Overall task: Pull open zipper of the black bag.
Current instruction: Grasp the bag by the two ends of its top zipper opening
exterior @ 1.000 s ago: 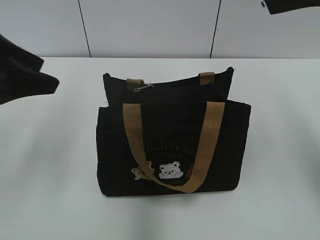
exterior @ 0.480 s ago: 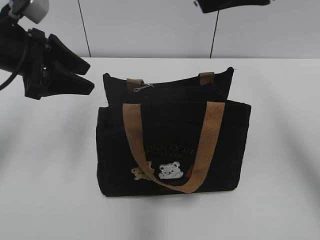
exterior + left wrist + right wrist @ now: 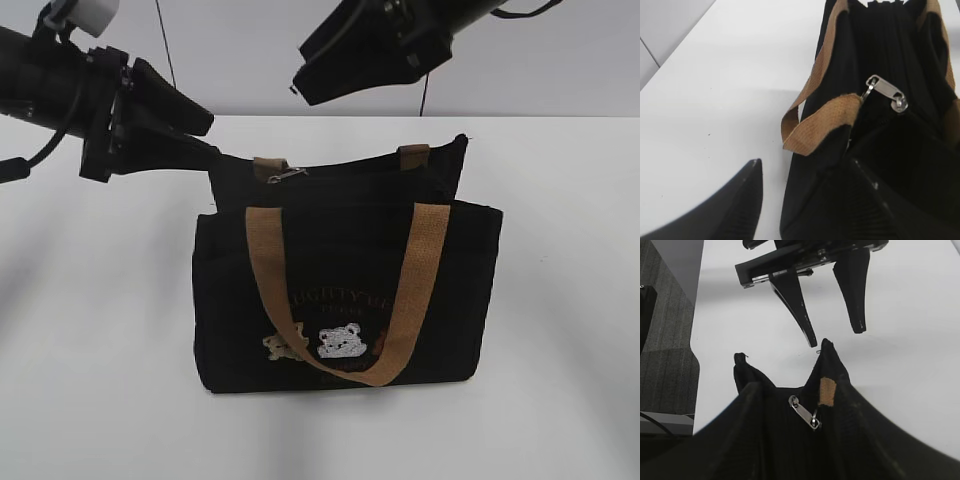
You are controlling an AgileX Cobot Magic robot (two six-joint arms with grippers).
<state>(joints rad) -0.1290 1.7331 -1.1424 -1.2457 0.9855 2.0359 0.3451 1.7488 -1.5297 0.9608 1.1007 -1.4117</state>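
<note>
We found the black bag [image 3: 345, 290] standing upright on the white table [image 3: 100, 350], near its middle, front face with the bear patches [image 3: 320, 343] toward the exterior camera. That stance left the zipper [image 3: 350, 178] along the top edge exposed. Its metal pull tab [image 3: 287, 176] lay at the bag's 9 o'clock end, just beside a tan strap end [image 3: 268, 166].

The left gripper [image 3: 195, 135] hung at about 10 o'clock from the bag, jaws apart and empty, tips right at the corner nearest the tab. In its wrist view one finger [image 3: 725, 210] sat over bare table. We judged it was lining up to pinch that corner or the tab.

The right gripper [image 3: 330, 85] hovered above the bag at 12 o'clock, jaws apart, touching nothing, likely waiting to brace or pull.
</note>
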